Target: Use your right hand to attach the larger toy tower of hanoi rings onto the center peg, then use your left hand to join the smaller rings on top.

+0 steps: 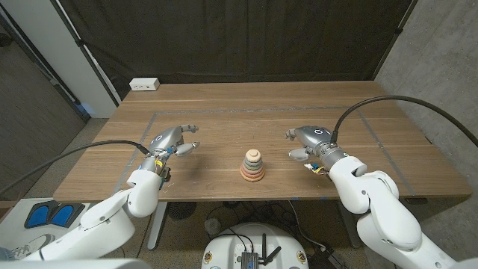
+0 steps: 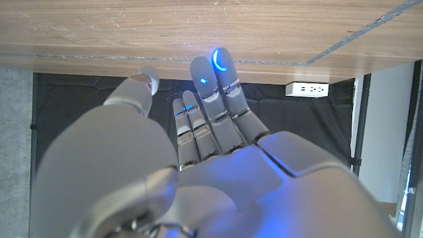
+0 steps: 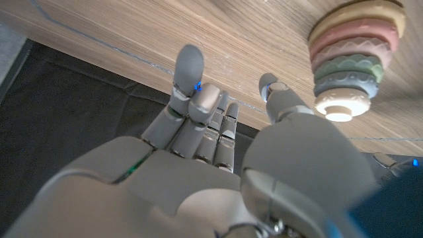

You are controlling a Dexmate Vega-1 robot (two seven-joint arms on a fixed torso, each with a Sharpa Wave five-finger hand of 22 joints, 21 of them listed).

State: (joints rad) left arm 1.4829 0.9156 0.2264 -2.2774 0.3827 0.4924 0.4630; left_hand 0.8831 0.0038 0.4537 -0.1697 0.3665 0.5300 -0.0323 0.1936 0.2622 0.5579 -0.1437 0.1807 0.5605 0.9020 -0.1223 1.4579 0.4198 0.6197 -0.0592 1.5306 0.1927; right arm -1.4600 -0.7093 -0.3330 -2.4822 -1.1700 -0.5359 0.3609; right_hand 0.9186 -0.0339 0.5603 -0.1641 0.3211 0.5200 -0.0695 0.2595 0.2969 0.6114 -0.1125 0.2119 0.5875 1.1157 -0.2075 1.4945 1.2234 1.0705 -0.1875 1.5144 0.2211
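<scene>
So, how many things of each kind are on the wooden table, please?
Stacked pastel toy ring tower: 1
White power strip: 1
Total: 2

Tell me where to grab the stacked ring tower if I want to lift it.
Probably grip the ring tower low, at its widest bottom rings, coming from its right, where the right hand hovers open. The stack tapers upward, so higher rings could slip off.
</scene>
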